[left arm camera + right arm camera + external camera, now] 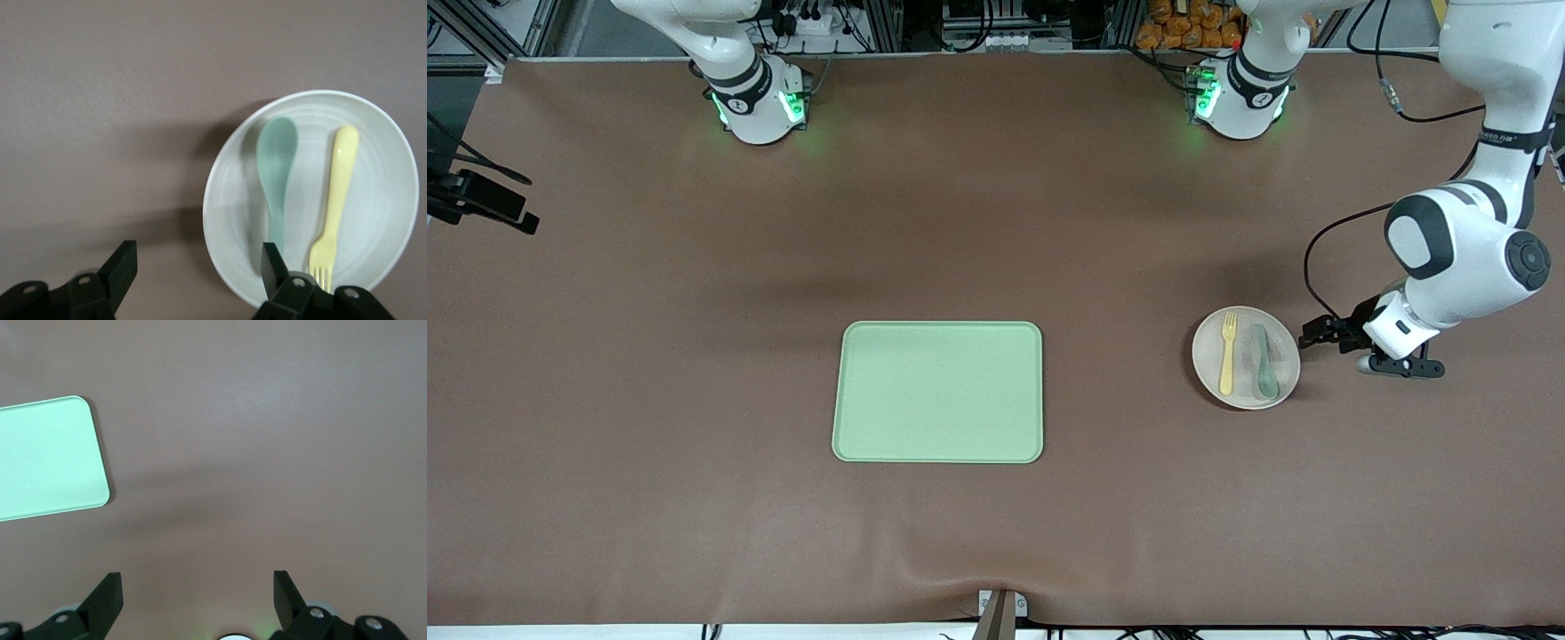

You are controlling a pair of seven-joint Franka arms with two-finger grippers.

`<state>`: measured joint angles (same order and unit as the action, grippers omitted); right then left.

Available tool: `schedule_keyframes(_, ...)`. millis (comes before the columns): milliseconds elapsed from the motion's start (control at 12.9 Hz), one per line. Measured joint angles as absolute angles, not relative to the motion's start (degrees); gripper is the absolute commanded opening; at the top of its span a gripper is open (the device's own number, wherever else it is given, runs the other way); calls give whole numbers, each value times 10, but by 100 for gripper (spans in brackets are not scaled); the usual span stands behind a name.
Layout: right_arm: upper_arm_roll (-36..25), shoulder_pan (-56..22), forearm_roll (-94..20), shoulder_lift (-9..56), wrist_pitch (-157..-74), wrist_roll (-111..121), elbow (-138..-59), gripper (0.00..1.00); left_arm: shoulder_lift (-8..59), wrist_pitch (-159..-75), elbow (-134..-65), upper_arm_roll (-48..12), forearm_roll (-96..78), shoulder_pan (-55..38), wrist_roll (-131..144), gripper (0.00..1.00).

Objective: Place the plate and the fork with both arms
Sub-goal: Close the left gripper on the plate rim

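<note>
The plate [1246, 357] lies on the brown table [649, 356] toward the left arm's end, with the fork [1228, 352] and a grey-green spoon [1263, 361] laid side by side in it, and just beside its rim the left gripper [1327, 332] is held low with its fingers spread apart, one fingertip [272, 261] seen over the plate's edge in the left wrist view and the other over bare table. The step in hand is judged to be the approach to the plate, nothing being gripped yet; the next move calls for the rim to be brought between the fingers and pinched without the cutlery being tipped. The light-green tray [938, 392] lies well apart at the table's middle, and open table is left between the two. The right gripper [198, 590] is kept waiting high over bare table with its fingers apart.
</note>
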<state>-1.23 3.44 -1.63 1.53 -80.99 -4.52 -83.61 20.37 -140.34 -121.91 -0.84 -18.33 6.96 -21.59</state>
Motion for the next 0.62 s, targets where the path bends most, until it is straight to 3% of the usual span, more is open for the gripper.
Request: schedule_keyframes(618,-12,34,-16,16,-808,-45,-836,100,247,-1437,-1217,-19,-221,68,-217,48)
